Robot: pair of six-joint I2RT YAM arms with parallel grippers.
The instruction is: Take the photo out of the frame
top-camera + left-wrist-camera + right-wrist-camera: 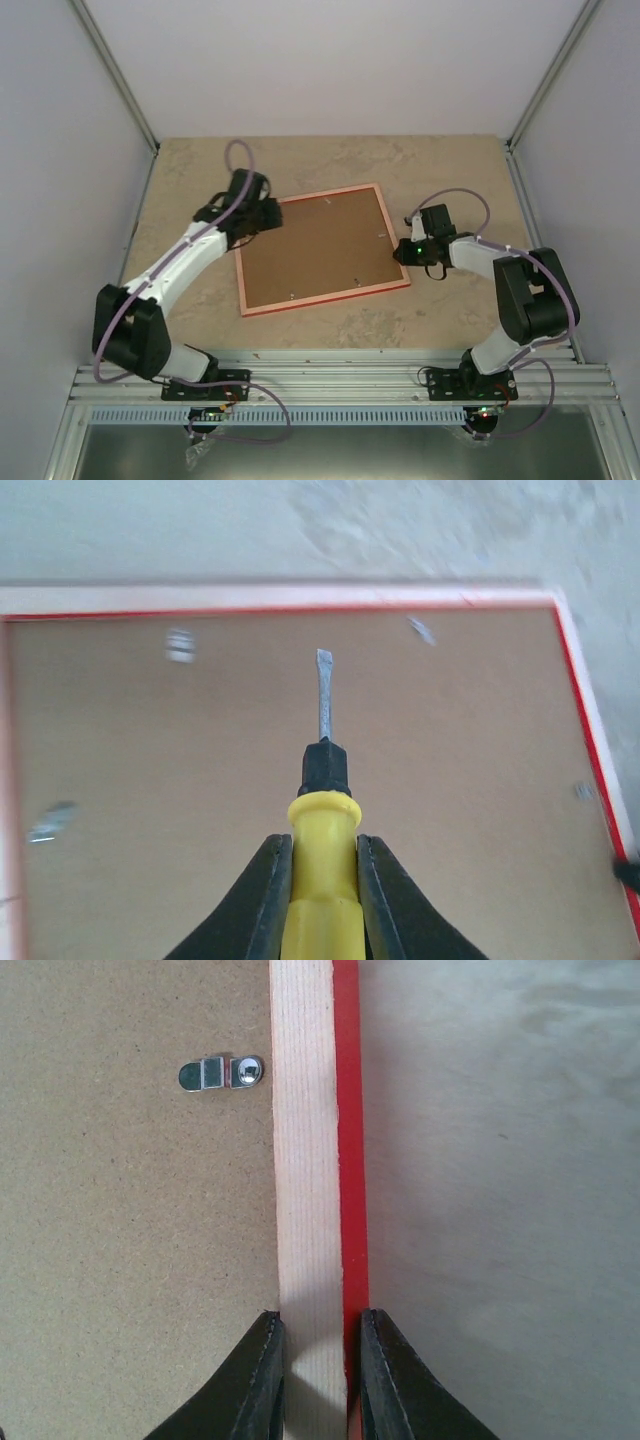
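left tool (322, 852): clenched on yellow-handled screwdriver (322, 820), blade out over brown backing board (150, 830); contact cannot be told. right tool (315, 1332): closed narrowly on right rail of frame (325, 298). frame: lying back-up mid-surface (190, 170), metal clip (222, 1072) near grip.

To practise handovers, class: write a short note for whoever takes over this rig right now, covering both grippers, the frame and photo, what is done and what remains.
Left gripper: shut on a yellow-handled screwdriver, blade over the backing board.
Right gripper: shut on the frame, on its rim.
Frame lies face down on the table; the photo is hidden.
Done: frame steadied, tool in hand.
To do: a metal clip lies over the board; probably turn the clips aside, lift the board, take out the photo.
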